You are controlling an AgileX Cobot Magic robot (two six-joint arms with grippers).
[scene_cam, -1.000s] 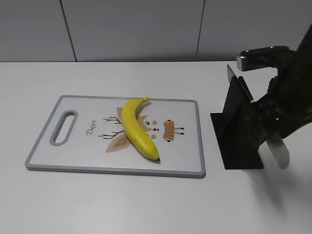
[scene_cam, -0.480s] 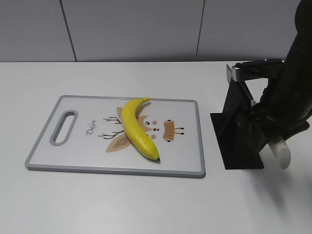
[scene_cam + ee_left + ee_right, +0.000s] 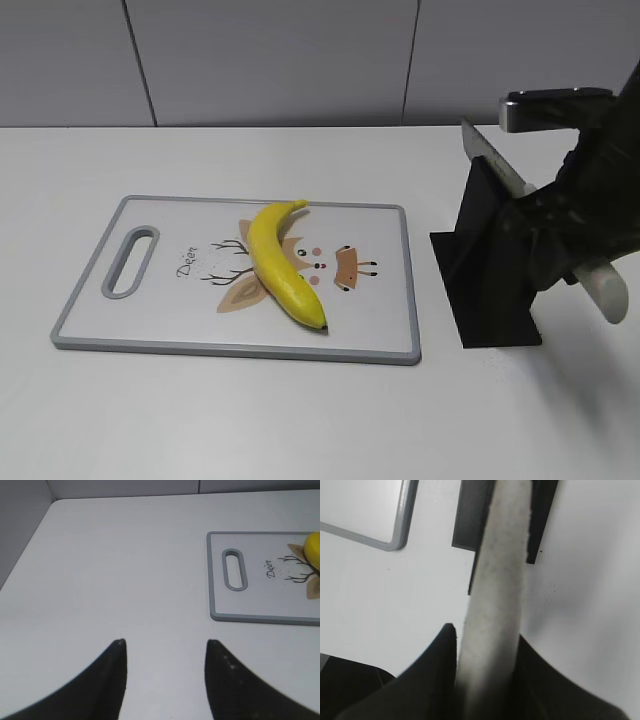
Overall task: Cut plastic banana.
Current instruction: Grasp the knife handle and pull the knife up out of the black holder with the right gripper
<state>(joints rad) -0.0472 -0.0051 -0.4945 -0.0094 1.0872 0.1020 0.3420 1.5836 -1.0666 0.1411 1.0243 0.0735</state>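
Note:
The yellow plastic banana (image 3: 281, 262) lies slantwise on the middle of the grey-rimmed cutting board (image 3: 399, 290); its edge shows in the left wrist view (image 3: 313, 550). My right gripper (image 3: 562, 250) is shut on the white handle (image 3: 497, 595) of a knife. The blade (image 3: 490, 160) sticks up out of the top of the black knife stand (image 3: 488, 275), right of the board. My left gripper (image 3: 165, 642) is open and empty over bare table left of the board (image 3: 260, 615); it is out of the exterior view.
The white table ends at a grey wall behind. The board has a slot handle (image 3: 131, 261) at its left end. The board's near right corner (image 3: 400, 525) shows in the right wrist view, left of the stand (image 3: 472, 510).
The right gripper has drawn the knife up and to the right; more of the blade now shows above the stand. The banana and board have not moved.

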